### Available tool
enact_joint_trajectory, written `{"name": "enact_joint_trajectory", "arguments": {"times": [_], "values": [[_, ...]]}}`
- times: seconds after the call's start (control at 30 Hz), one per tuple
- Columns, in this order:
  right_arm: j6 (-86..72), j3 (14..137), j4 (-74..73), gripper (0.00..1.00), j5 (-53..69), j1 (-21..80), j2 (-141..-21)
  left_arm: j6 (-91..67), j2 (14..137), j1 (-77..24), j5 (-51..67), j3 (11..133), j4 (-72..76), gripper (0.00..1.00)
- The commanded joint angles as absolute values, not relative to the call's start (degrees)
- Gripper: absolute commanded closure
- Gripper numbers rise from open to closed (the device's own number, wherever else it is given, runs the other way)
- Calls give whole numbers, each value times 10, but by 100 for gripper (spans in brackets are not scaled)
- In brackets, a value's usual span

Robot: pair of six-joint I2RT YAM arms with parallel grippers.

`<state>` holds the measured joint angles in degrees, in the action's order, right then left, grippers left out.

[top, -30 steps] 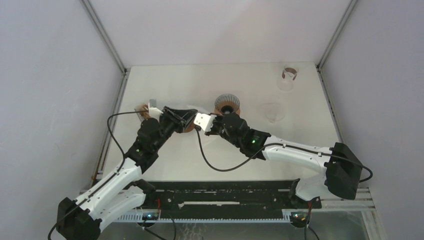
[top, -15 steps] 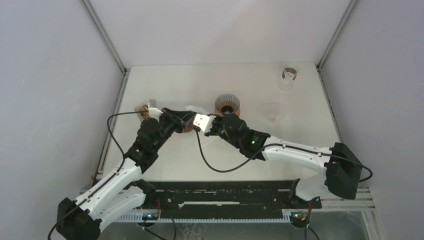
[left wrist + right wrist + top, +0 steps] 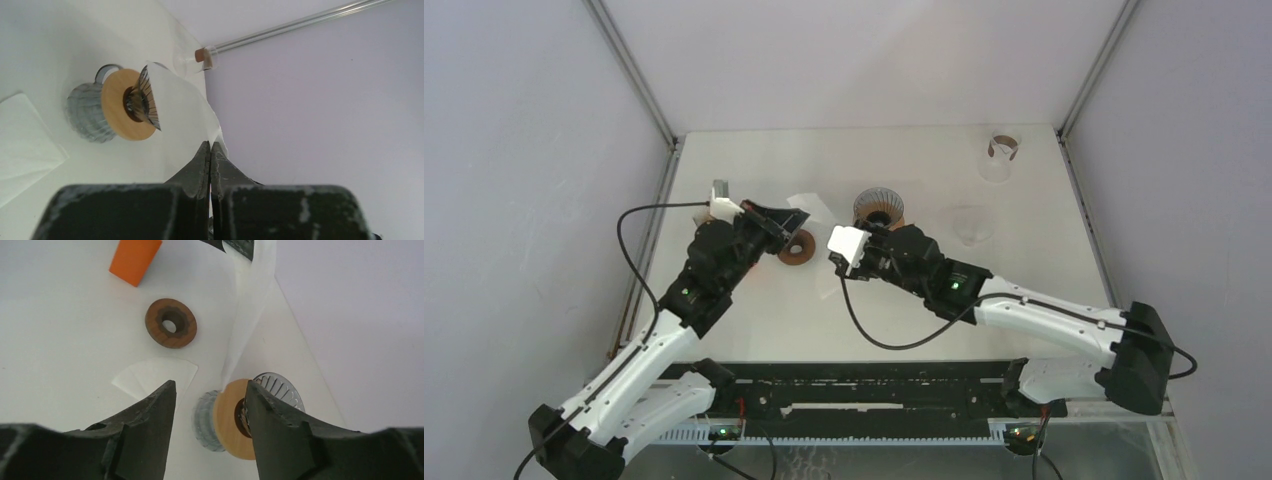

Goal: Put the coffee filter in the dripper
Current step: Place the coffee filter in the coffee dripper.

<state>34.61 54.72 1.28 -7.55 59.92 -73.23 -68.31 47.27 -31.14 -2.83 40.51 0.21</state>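
A white paper coffee filter (image 3: 810,207) hangs in the air, pinched at one edge by my left gripper (image 3: 782,214), which is shut on it. In the left wrist view the filter (image 3: 182,107) rises from the closed tips (image 3: 210,145) and overlaps the dripper (image 3: 120,105). The dripper (image 3: 879,208) is ribbed glass with a wooden collar and stands upright just right of the filter. My right gripper (image 3: 210,390) is open and holds nothing. The dripper (image 3: 232,417) shows just beyond its tips, and the hanging filter (image 3: 250,305) farther off.
A brown wooden ring (image 3: 796,247) lies between the arms. A second folded filter (image 3: 156,376) lies flat near it. An orange block (image 3: 135,259) sits farther left. Two clear glass vessels (image 3: 972,224) (image 3: 1001,154) stand at the back right.
The right gripper opened, let go of the filter and drew back to the right. The left gripper shut on the filter.
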Motion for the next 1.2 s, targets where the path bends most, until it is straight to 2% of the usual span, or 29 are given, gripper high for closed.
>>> {"name": "enact_joint_trajectory", "arguments": {"times": [0.0, 0.17, 0.47, 0.73, 1.17], "values": [[287, 549, -3, 35, -34, 596, -667, -621, 481, -314, -28, 458, -32, 100], [245, 550, 53, 32, -52, 588, -641, -595, 505, -314, 0, 489, -61, 100], [215, 577, 127, 29, -110, 588, -693, -522, 551, -325, 0, 566, -156, 100], [194, 577, 179, 29, -139, 587, -727, -443, 594, -362, -66, 652, -256, 100], [170, 578, 222, 31, -192, 585, -770, -381, 643, -425, -148, 736, -339, 100]]}}
